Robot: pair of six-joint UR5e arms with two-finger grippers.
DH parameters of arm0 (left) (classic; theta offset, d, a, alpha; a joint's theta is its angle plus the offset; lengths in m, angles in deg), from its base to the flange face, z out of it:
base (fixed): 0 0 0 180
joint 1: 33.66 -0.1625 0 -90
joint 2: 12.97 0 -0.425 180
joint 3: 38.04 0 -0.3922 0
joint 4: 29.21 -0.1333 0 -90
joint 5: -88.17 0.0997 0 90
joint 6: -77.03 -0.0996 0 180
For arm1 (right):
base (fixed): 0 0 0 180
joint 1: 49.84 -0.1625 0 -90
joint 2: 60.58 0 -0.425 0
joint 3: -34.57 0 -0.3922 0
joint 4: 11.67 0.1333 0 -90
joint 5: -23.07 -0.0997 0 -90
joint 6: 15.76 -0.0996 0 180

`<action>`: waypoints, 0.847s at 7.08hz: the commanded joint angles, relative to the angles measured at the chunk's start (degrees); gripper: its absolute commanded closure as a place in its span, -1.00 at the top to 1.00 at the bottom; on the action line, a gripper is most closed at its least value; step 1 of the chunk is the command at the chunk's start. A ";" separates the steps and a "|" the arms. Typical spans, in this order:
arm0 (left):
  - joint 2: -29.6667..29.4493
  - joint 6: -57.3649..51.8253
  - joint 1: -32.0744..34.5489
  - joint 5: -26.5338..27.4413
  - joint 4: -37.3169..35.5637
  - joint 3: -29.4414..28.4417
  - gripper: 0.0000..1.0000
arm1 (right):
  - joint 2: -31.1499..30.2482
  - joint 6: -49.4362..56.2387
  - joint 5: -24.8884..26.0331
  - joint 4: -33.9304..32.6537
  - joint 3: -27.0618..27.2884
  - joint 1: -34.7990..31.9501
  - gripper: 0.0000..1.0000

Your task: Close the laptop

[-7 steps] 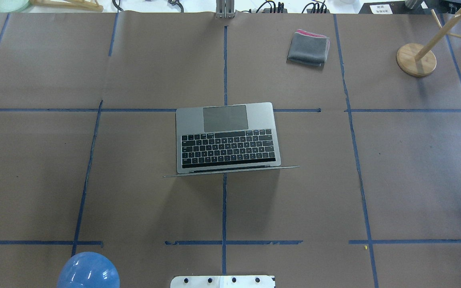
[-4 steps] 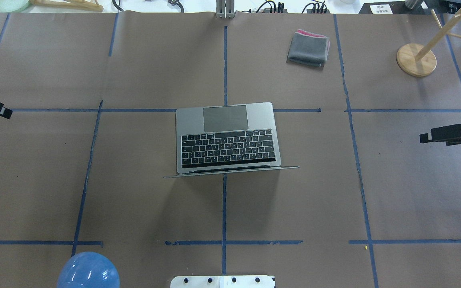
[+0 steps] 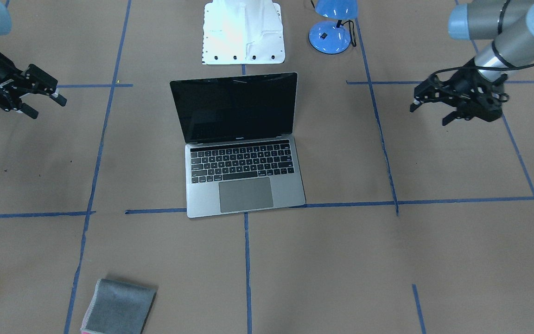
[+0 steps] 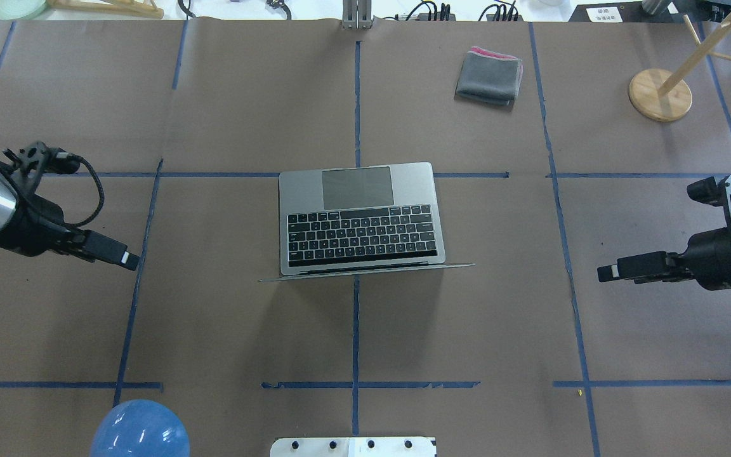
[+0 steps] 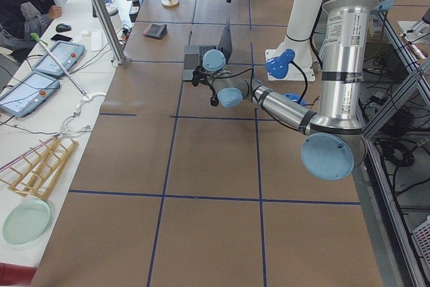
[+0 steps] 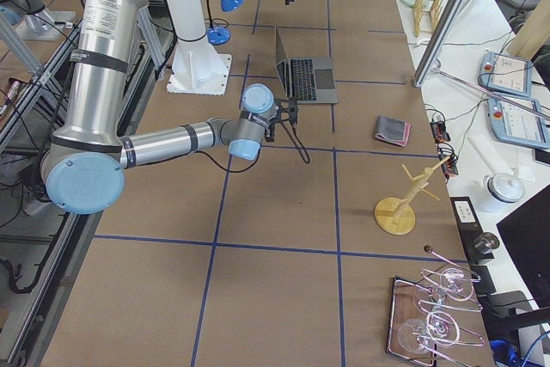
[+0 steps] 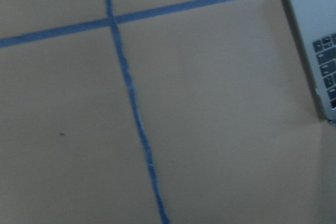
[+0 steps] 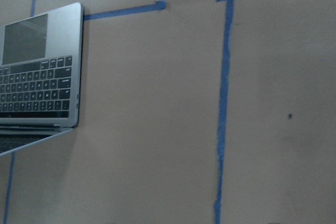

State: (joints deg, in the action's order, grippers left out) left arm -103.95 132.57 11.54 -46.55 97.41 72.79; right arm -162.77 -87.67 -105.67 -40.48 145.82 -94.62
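Observation:
The space-grey laptop (image 4: 362, 216) stands open in the middle of the table, its black screen (image 3: 234, 109) upright and facing away from the robot. It also shows in the left wrist view (image 7: 320, 51) and the right wrist view (image 8: 42, 72). My left gripper (image 4: 127, 259) hovers well left of the laptop and is open and empty; in the front-facing view (image 3: 430, 114) its fingers stand apart. My right gripper (image 4: 606, 273) hovers well right of the laptop, open and empty, and also shows in the front-facing view (image 3: 44, 105). Neither touches the laptop.
A folded grey cloth with a pink edge (image 4: 489, 76) lies at the far right. A wooden stand (image 4: 659, 94) is at the far right corner. A blue lamp (image 4: 140, 431) and the white robot base plate (image 4: 353, 447) are at the near edge. Blue tape lines cross the brown paper.
Both arms have come into the overhead view from the sides and moved inward and nearer toward the laptop. The laptop has not moved and its lid stays open.

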 commanded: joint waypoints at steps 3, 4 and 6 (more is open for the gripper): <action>-4.81 10.89 -13.28 0.51 6.45 -0.27 0.99 | -0.03 -10.77 10.76 1.04 7.74 15.13 0.18; -6.04 12.98 -13.56 0.42 6.54 0.26 -0.06 | -0.03 -11.49 12.18 1.04 8.98 17.34 -0.30; -8.16 14.76 -14.17 0.51 6.45 0.26 -0.93 | 0.06 -11.67 19.79 1.04 9.43 23.13 -0.85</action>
State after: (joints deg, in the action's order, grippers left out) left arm -110.95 146.49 -2.08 -46.10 103.87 72.99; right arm -162.78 -99.05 -90.62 -39.44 154.84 -75.29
